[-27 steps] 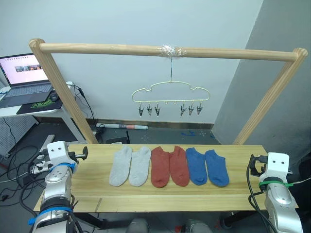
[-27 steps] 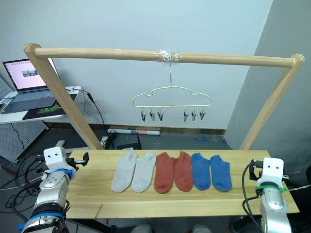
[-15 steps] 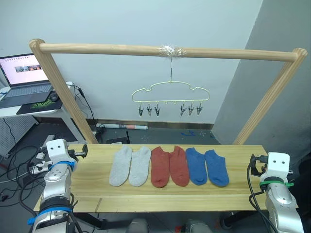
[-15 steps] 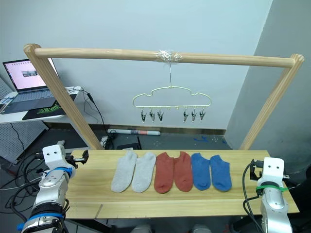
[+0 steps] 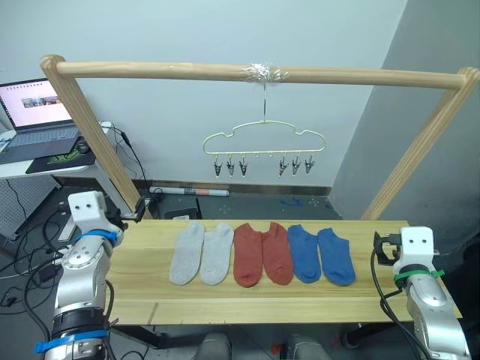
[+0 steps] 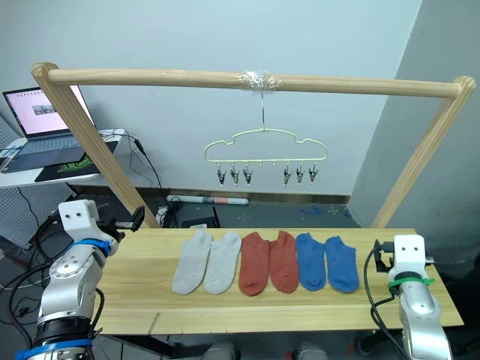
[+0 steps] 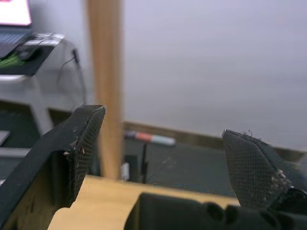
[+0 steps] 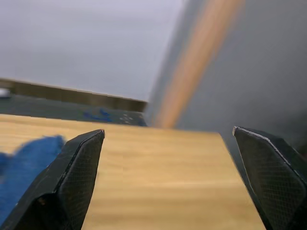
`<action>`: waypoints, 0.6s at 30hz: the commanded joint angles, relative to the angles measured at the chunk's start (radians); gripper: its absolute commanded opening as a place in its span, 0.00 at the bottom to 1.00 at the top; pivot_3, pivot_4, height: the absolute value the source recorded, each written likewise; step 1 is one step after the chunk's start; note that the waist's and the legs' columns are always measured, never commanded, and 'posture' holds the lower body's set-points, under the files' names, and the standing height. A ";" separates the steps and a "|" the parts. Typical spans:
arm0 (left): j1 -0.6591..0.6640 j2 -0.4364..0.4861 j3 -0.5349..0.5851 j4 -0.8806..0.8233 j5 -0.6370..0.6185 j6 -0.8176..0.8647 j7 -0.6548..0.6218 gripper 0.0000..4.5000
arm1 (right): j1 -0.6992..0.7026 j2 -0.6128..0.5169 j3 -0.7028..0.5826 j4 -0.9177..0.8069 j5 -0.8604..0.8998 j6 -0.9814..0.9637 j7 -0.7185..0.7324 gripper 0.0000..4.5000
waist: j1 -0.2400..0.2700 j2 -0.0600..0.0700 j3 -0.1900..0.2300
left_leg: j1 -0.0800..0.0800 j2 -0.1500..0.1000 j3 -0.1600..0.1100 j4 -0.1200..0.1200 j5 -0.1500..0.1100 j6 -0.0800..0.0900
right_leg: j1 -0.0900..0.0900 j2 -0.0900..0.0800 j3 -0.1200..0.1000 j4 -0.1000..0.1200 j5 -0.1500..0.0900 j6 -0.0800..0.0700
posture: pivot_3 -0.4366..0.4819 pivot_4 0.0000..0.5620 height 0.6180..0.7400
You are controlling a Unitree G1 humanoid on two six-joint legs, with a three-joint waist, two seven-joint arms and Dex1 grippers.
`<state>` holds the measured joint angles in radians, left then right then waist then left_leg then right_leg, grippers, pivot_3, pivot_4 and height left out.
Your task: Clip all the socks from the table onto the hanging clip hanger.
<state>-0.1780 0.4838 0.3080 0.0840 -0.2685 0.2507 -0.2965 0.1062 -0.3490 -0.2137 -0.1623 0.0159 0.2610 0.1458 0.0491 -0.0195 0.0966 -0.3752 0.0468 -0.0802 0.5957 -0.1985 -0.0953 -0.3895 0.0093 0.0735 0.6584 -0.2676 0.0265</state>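
Six socks lie in a row on the wooden table (image 5: pixel 135 279): two grey socks (image 5: pixel 201 253), two rust red socks (image 5: pixel 262 254) and two blue socks (image 5: pixel 320 255). The cream clip hanger (image 5: pixel 264 139) hangs by its hook from the bar above them, with a row of small grey clips (image 5: pixel 229 166) holding nothing. My left gripper (image 5: pixel 139 217) is open over the table's back left corner, left of the grey socks. My right gripper (image 5: pixel 380 249) is open near the right end, to the right of the blue socks; a blue sock (image 8: pixel 23 158) edges into its wrist view.
A thick wooden bar (image 5: pixel 187 72) on two slanted posts (image 5: pixel 96 142) (image 5: pixel 418 150) spans the table. A laptop (image 5: pixel 34 112) sits on a white desk at the far left, with cables on the floor below. A grey wall stands at the right.
My left gripper has risen and moved toward the table's back left corner. My right gripper has shifted a little inward toward the blue socks. The socks and hanger have not moved.
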 commanded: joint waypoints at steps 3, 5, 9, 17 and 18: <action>-0.037 -0.027 -0.097 -0.160 -0.022 0.063 -0.058 0.99 | -0.091 -0.061 0.085 -0.139 0.100 0.035 0.199 1.00 | -0.012 0.002 0.022 | -0.002 0.000 0.000 0.000 0.000 0.000 | -0.001 0.001 0.000 0.000 -0.001 0.001 | 0.63 0.25 1.00; -0.066 -0.049 -0.122 -0.181 -0.029 0.075 -0.068 0.96 | -0.121 -0.074 0.113 -0.197 0.161 0.084 0.266 1.00 | -0.018 0.001 0.033 | -0.004 0.000 -0.001 0.000 0.000 0.000 | -0.002 0.001 0.000 0.000 -0.002 0.002 | 0.61 0.26 1.00; -0.116 -0.101 -0.173 -0.184 -0.007 0.089 -0.057 0.74 | -0.205 -0.095 0.164 -0.298 0.268 0.182 0.365 1.00 | -0.027 -0.001 0.049 | -0.008 0.000 -0.002 0.000 0.000 0.000 | -0.004 0.001 -0.001 0.000 0.000 0.008 | 0.58 0.29 1.00; -0.149 -0.181 -0.220 -0.146 0.066 0.019 0.006 0.68 | -0.322 -0.088 0.233 -0.360 0.313 0.272 0.385 1.00 | -0.045 -0.005 0.067 | -0.009 0.000 -0.002 0.000 0.000 0.000 | -0.006 0.001 -0.001 0.000 0.001 0.009 | 0.54 0.30 1.00; -0.157 -0.197 -0.225 -0.139 0.079 0.008 0.026 0.68 | -0.333 -0.085 0.241 -0.364 0.317 0.269 0.394 1.00 | -0.045 -0.006 0.070 | -0.009 0.000 -0.002 0.000 0.000 0.000 | -0.006 0.001 -0.001 0.000 0.001 0.009 | 0.54 0.31 1.00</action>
<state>-0.3080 0.3015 0.0841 -0.0403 -0.2136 0.2971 -0.3027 -0.2016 -0.4334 0.0247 -0.4747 0.3071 0.5334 0.5244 0.0037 -0.0253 0.1662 -0.3841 0.0467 -0.0822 0.5955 -0.1987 -0.0948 -0.3954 0.0106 0.0726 0.6586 -0.2666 0.0360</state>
